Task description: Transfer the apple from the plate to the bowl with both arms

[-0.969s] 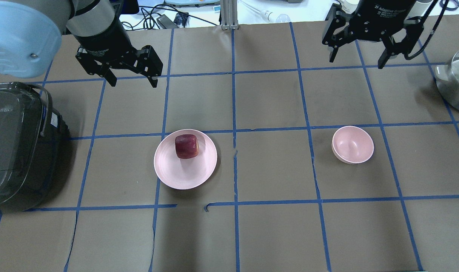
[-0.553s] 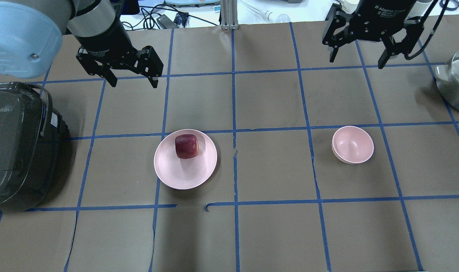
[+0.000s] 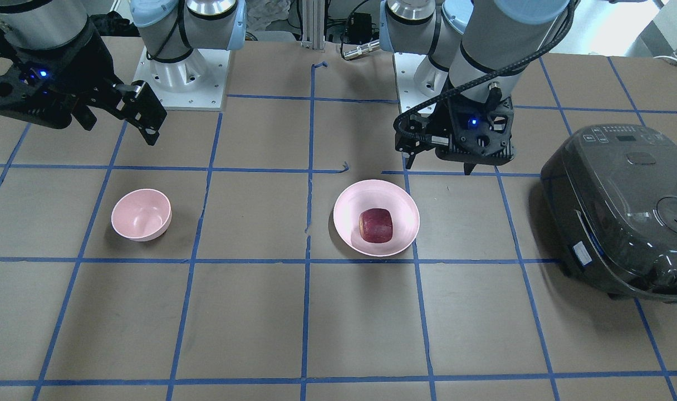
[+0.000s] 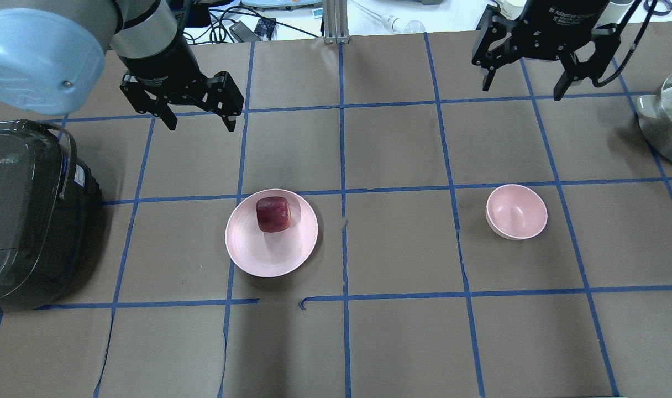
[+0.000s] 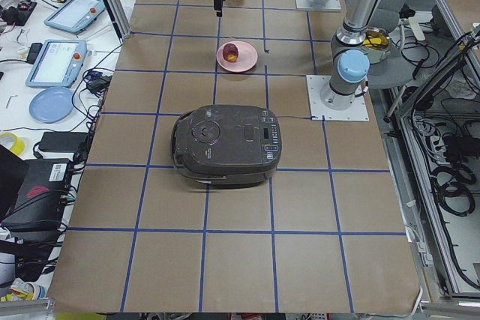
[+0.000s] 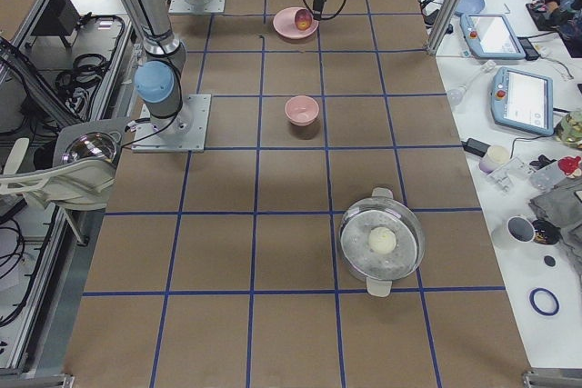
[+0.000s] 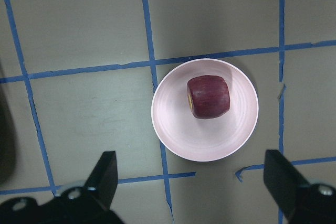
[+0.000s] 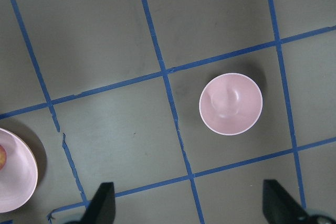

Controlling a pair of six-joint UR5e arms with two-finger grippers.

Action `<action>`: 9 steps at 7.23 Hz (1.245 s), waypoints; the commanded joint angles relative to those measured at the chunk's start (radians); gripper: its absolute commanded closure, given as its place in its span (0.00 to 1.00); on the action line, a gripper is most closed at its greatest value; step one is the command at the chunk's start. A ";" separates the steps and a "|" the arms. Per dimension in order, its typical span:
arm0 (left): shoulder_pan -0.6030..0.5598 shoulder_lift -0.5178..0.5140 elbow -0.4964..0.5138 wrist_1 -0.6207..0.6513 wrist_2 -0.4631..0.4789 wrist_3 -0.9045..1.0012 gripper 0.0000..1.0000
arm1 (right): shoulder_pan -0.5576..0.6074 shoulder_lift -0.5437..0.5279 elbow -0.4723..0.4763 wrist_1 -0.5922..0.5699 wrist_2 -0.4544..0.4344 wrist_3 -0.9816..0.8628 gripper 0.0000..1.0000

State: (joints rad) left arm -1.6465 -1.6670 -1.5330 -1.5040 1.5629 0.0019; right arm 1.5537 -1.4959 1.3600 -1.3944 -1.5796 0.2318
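The dark red apple (image 4: 273, 214) sits on the far part of the pale pink plate (image 4: 258, 260), left of the table's middle. In the left wrist view the apple (image 7: 209, 97) and plate (image 7: 173, 135) lie below the camera. My left gripper (image 4: 201, 126) is open and empty, raised over the table behind and to the left of the plate. The small pink bowl (image 4: 516, 211) stands empty on the right. My right gripper (image 4: 522, 91) is open and empty, high above the table behind the bowl. The right wrist view shows the bowl (image 8: 231, 103).
A dark rice cooker (image 4: 26, 215) stands at the left edge, left of the plate. A metal pot (image 4: 667, 121) holding a pale round thing sits at the far right edge. Blue tape lines grid the brown table cover.
My left gripper has moved a little to the right and toward the plate, still open. The right arm, apple, plate and bowl have not moved.
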 commanded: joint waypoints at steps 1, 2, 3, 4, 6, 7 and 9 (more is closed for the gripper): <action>-0.003 -0.025 -0.158 0.197 -0.001 -0.045 0.00 | -0.001 0.000 0.001 0.000 0.000 0.000 0.00; -0.004 -0.031 -0.253 0.291 -0.001 -0.046 0.00 | -0.001 0.000 0.001 0.000 0.000 0.000 0.00; -0.004 -0.045 -0.325 0.386 -0.004 -0.049 0.00 | -0.001 0.000 -0.001 0.000 0.000 0.000 0.00; -0.006 -0.077 -0.353 0.421 -0.035 -0.072 0.00 | -0.001 0.000 -0.001 0.000 0.000 0.000 0.00; -0.045 -0.131 -0.355 0.448 -0.077 -0.080 0.00 | -0.001 0.000 -0.001 0.000 0.000 0.000 0.00; -0.058 -0.152 -0.357 0.450 -0.073 -0.086 0.00 | -0.001 0.000 0.001 0.000 0.000 0.000 0.00; -0.058 -0.172 -0.360 0.453 -0.073 -0.086 0.01 | -0.001 0.000 0.001 0.000 0.000 0.000 0.00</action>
State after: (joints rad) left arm -1.7017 -1.8252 -1.8915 -1.0531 1.4896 -0.0833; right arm 1.5524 -1.4956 1.3604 -1.3944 -1.5800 0.2316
